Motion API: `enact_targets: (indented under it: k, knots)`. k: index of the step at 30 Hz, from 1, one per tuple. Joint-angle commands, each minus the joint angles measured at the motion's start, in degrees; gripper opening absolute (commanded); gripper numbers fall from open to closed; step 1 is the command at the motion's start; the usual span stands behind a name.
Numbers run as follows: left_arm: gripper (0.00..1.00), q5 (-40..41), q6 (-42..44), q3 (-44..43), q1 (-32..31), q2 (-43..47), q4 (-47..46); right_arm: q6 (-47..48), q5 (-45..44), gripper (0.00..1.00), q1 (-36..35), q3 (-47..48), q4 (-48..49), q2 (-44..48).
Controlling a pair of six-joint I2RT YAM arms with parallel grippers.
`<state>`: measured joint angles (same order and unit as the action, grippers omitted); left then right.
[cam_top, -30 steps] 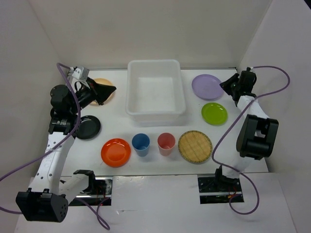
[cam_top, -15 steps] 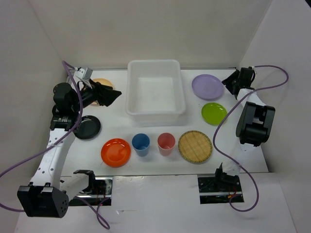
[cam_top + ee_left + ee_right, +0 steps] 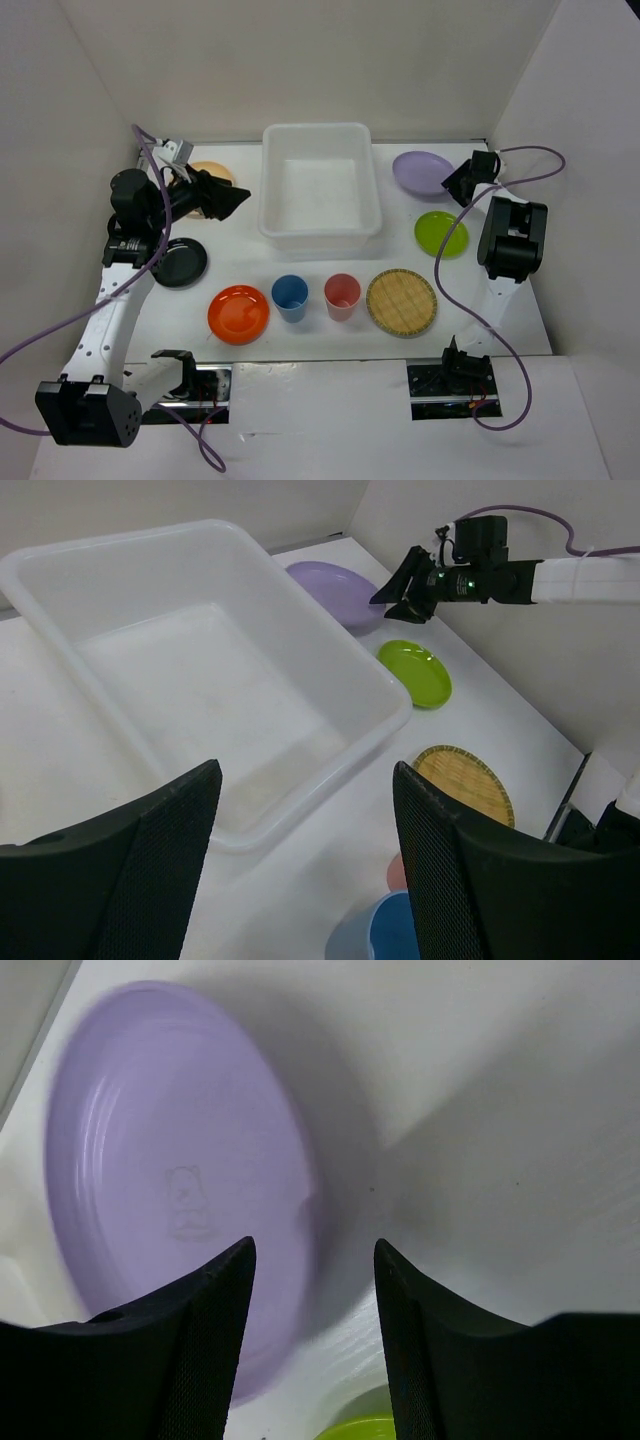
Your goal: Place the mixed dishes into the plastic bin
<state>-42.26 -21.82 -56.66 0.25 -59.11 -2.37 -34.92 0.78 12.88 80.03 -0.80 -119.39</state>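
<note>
The plastic bin [image 3: 268,190] stands at the middle back, white and with nothing in it; it also fills the left wrist view [image 3: 60,590]. My left gripper [image 3: 232,200] hovers open just left of it, nothing between its fingers [image 3: 120,880]. Behind it lies a pale yellow plate [image 3: 205,172]. My right gripper [image 3: 455,183] is open at the right edge of the purple plate [image 3: 420,172]. That plate [image 3: 170,1180] looks tipped and blurred, and its rim runs between my right gripper's [image 3: 315,1250] jaws.
Near the front lie a black plate [image 3: 178,262], an orange plate [image 3: 238,313], a blue cup [image 3: 290,297], a pink-red cup [image 3: 342,296] and a woven tan disc [image 3: 401,301]. A lime green plate [image 3: 441,233] sits below the purple one. Walls close in on three sides.
The left gripper opened but stayed just left of the bin. The right gripper opened wider and moved left onto the purple plate's edge; the plate shifted left and tipped.
</note>
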Motion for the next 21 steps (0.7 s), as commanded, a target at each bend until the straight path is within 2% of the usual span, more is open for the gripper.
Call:
enact_targets:
  k: [1, 8, 15, 16, 19, 21]
  knots:
    - [0.77, -0.63, 2.31, -2.31, 0.36, -0.74, -1.32, -0.15, -2.62, 0.57, -0.23, 0.04, 0.97, -1.36]
    - [0.77, -0.63, 2.31, -2.31, 0.36, -0.74, -1.32, -0.15, -4.03, 0.57, -0.76, -1.98, 1.50, 1.27]
    - [0.78, -0.63, 2.31, -2.31, 0.36, -0.74, -1.32, 0.46, -3.50, 0.57, -0.76, 2.40, -1.04, -1.18]
    - [0.78, -0.63, 2.31, -2.31, 0.36, -0.74, -1.32, 0.46, -3.50, 0.50, -0.76, 2.93, -1.05, -1.71]
    - [0.79, -0.63, 2.31, -2.31, 0.36, -0.21, -0.79, 0.46, -3.50, 0.41, -0.76, 3.82, -2.54, -3.03]
    - [0.79, -0.63, 2.31, -2.31, 0.36, -0.21, -0.79, 0.46, -3.50, 0.41, -0.76, 4.35, -2.54, -3.04]
